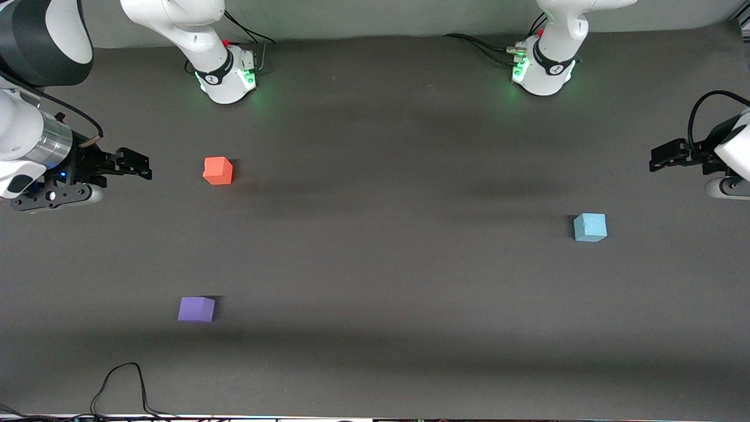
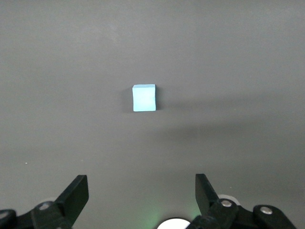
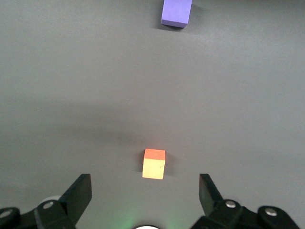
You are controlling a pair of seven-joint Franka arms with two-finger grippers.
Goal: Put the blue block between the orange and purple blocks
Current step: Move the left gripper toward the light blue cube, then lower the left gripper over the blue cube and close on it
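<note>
One blue block (image 1: 590, 227), sky-blue matte cube, sits flat on the dark grey worktop (image 1: 387, 258) toward the left arm's end, alone and well apart from the other two cubes. In the left wrist view the same block (image 2: 144, 98) lies on bare worktop ahead of the claw, with a soft shadow trailing from one side.

Orange block (image 1: 218, 170): orange-red cube toward the right arm's end, farther from the front camera than the blue block. Purple block (image 1: 196, 309): violet cube at that same end, nearer to the front camera than both the orange and the blue. The stretch of worktop between orange and purple holds nothing. In the right wrist view the orange block (image 3: 154, 163) lies close ahead of the claw and the purple block (image 3: 177, 13) well past it, cut by the frame edge.

Left claw (image 1: 665, 158): hangs at the edge of the worktop at the left arm's end, not over the blue block; fingers (image 2: 75, 195) spread wide, holding nothing.

Right claw (image 1: 133, 164): hangs over the worktop just beside the orange block, apparently clear of it, though its height is hard to judge; fingers (image 3: 78, 193) spread wide, holding nothing.

Cable (image 1: 120, 387): black loop on the worktop edge nearest the front camera.
</note>
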